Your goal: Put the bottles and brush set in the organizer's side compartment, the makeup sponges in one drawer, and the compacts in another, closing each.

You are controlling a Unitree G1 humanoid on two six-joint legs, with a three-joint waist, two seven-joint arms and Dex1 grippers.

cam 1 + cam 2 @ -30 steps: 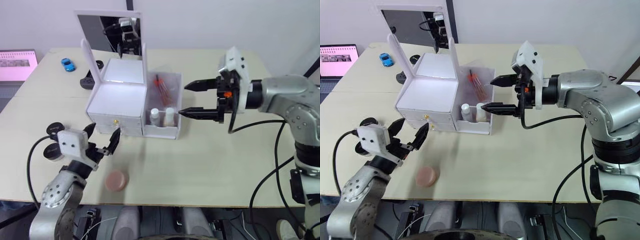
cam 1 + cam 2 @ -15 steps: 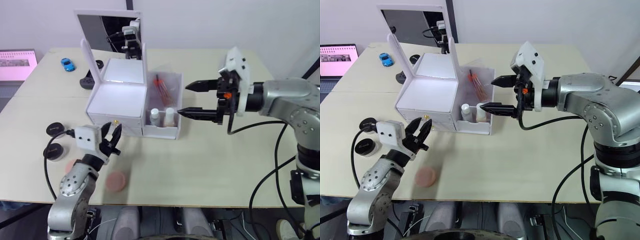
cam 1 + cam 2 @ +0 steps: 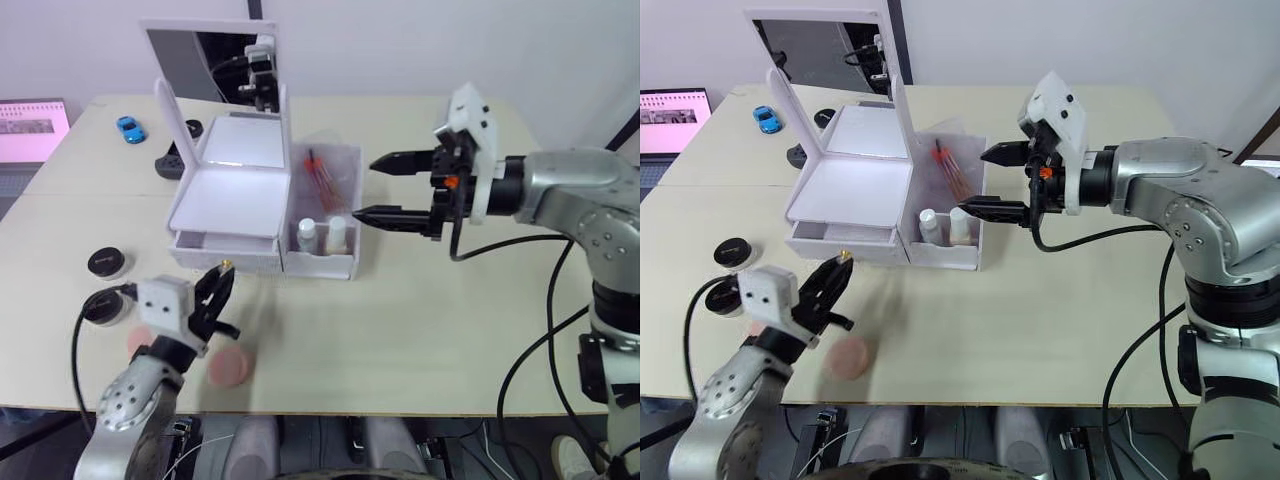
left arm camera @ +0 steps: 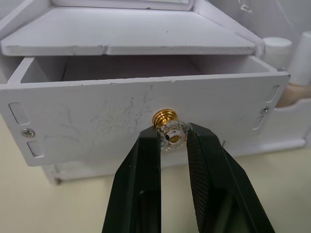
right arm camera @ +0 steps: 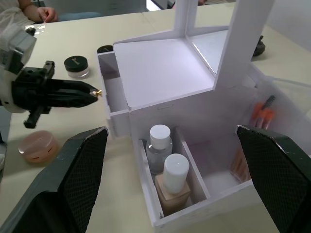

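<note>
Worktop (image 3: 420,320): beige, carrying all items under review.

Organizer (image 3: 225,185): white, mirror lid raised, standing at mid-worktop. Its side compartment (image 3: 335,195) already holds two bottles (image 5: 167,170) upright at the front and the brush set (image 3: 322,172) leaning behind them. That part of the task appears complete.

Upper drawer (image 4: 141,119): partly pulled out; what shows of its interior in the left wrist view is empty.

Right claw (image 3: 385,190): fingers spread wide, holding nothing, hovering just beside the side compartment and clear of it.

Left claw (image 4: 172,136): closed on the small gold-and-clear drawer knob (image 4: 167,131), one finger at each side of it.

Loose items: a pink makeup sponge (image 3: 232,365) lies near the worktop's front edge beside the left arm, with a second pink one (image 3: 140,340) partly hidden behind that arm. Two black-lidded compacts (image 3: 107,263) sit towards the worktop's left edge.

Assessment: the step in hand is opening a drawer for the sponges. The next move calls for a straight outward pull until the opening is wide enough, then release of the knob and pickup of the nearest sponge. A skewed pull risks dragging the whole organizer.
</note>
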